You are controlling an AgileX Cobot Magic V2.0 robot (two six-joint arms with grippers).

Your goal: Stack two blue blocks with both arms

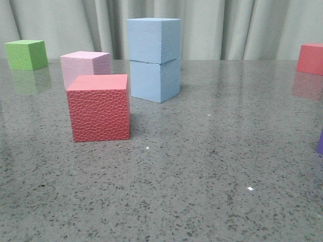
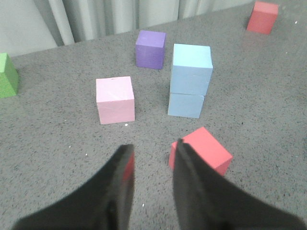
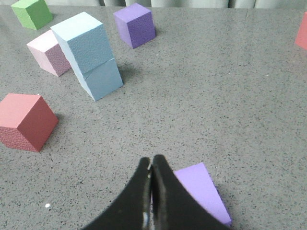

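We find one blue block (image 1: pixel 154 40) seated squarely on the other blue block (image 1: pixel 155 80), the stack standing on the counter (image 1: pixel 212 166) just behind the red cube (image 1: pixel 99 107) and beside the pink cube (image 1: pixel 86 65). We note the left claw (image 2: pixel 152 155) narrowly parted and empty, and the right claw (image 3: pixel 151 165) pressed closed on nothing above a purple cube (image 3: pixel 201 189), both well clear of the stack.

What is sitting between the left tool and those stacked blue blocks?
Nothing sits squarely between. A red textured cube lies just off the direct line from the left tool to the stacked pale blue foam cubes; a pale pink cube flanks the other side.
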